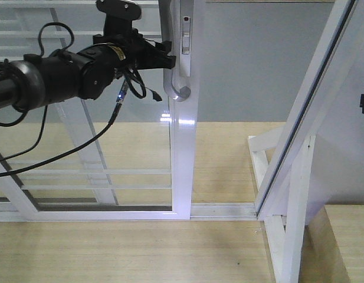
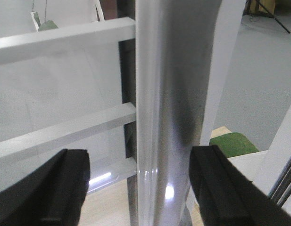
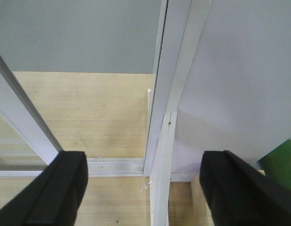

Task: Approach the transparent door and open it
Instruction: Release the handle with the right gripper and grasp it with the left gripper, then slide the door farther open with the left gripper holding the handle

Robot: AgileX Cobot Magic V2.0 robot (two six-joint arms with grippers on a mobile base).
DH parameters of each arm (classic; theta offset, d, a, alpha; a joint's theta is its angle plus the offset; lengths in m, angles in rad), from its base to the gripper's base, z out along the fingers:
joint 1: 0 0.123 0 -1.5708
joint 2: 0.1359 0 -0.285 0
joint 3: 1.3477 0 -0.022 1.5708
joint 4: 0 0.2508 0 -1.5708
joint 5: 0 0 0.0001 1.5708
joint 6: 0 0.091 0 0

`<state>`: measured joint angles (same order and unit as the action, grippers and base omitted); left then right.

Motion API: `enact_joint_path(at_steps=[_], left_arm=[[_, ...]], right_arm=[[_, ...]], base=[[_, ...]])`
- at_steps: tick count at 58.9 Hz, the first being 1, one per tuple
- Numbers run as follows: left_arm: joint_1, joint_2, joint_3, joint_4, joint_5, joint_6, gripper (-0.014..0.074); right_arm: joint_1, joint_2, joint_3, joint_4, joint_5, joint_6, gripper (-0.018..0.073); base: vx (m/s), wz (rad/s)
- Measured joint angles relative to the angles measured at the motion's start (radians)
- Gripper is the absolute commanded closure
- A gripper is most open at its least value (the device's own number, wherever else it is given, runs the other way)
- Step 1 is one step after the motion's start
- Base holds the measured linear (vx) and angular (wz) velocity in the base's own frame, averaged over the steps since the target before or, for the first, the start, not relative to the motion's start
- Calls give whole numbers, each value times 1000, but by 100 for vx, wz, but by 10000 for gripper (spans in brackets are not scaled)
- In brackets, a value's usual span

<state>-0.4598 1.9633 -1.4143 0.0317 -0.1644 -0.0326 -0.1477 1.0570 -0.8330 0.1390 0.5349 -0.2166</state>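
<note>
One transparent door (image 1: 184,153) with one grey handle (image 1: 170,76). Two left fingers (image 2: 51,188) are open just short of the handle; two right fingers (image 3: 55,188) are spread, holding nothing.

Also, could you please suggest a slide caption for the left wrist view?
Left gripper open, its fingers just short of the grey pull handle of the transparent door.

The transparent door (image 1: 183,153) is showing a white frame with thin white bars. Its handle (image 1: 177,91) is shining grey. The left gripper (image 2: 136,188) is looking black. The floor (image 1: 111,253) is showing pale wood with thin lines.
</note>
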Motion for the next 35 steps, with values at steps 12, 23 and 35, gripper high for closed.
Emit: enact_joint_path(at_steps=[12,23,35], left_arm=[[-23,98,-101,1,0,0,34],[-25,137,-148,1,0,0,150],[-28,142,-151,-1,10,0,408]], right_arm=[[0,0,0,0,-1,0,-4],[0,0,0,0,-1,0,-4],[0,0,0,0,-1,0,-4]], base=[[0,0],[0,0],[0,0]])
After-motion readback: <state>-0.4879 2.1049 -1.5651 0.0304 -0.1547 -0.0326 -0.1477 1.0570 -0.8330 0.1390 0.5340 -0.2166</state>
